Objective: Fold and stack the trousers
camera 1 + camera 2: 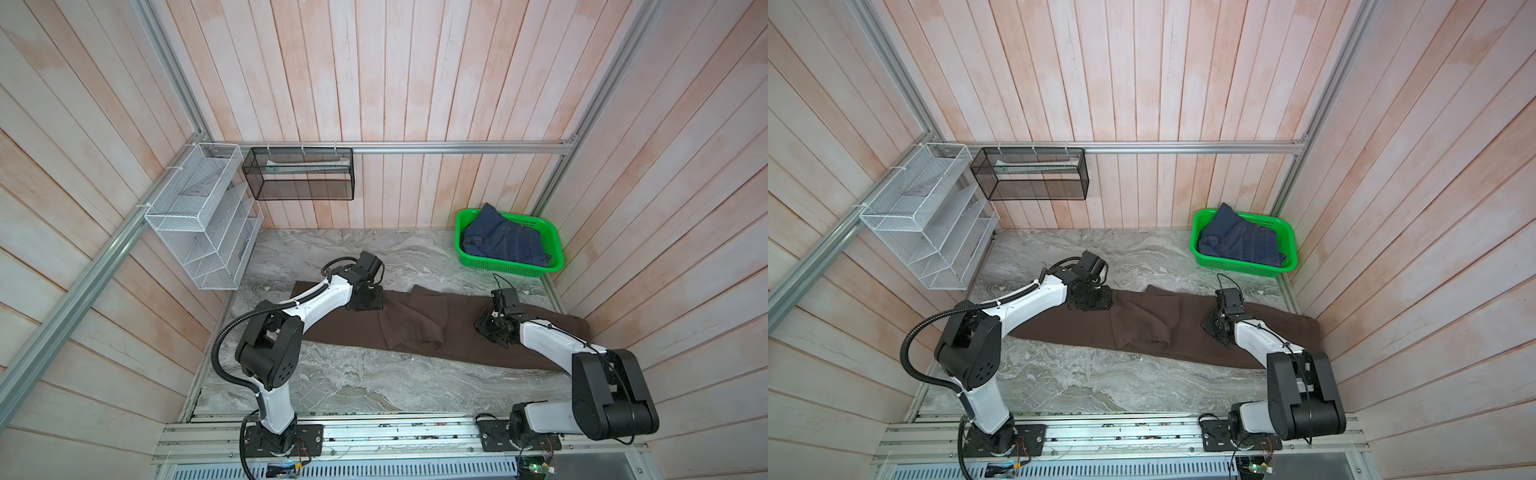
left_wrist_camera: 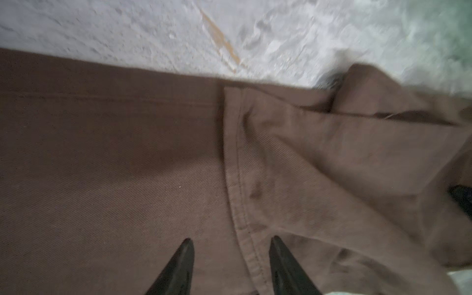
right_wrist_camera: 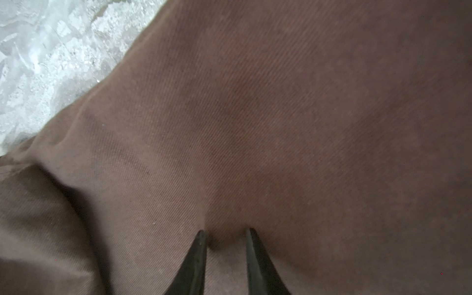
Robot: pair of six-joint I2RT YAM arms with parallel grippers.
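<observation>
Brown cloth runs nearly the whole width of the grey marble table [image 1: 353,382]: the trousers [image 1: 419,332] lie spread flat across its middle in both top views, one end by the left edge and the other by the right wall, with a loose flap folded over and rumpled near the centre. The left gripper [image 1: 368,301] hangs low over the far edge of the trousers, left of that flap; seen from its wrist camera, the left gripper [image 2: 229,240] has its jaws standing well apart above a stitched seam, with nothing between them. The right gripper [image 1: 490,328] is down on the right half of the trousers; its wrist camera shows the right gripper [image 3: 224,231] with jaws narrow and a small pucker of cloth caught between the tips. A green basket [image 1: 515,272] in the far right corner holds blue jeans [image 1: 505,241], well apart from the trousers.
</observation>
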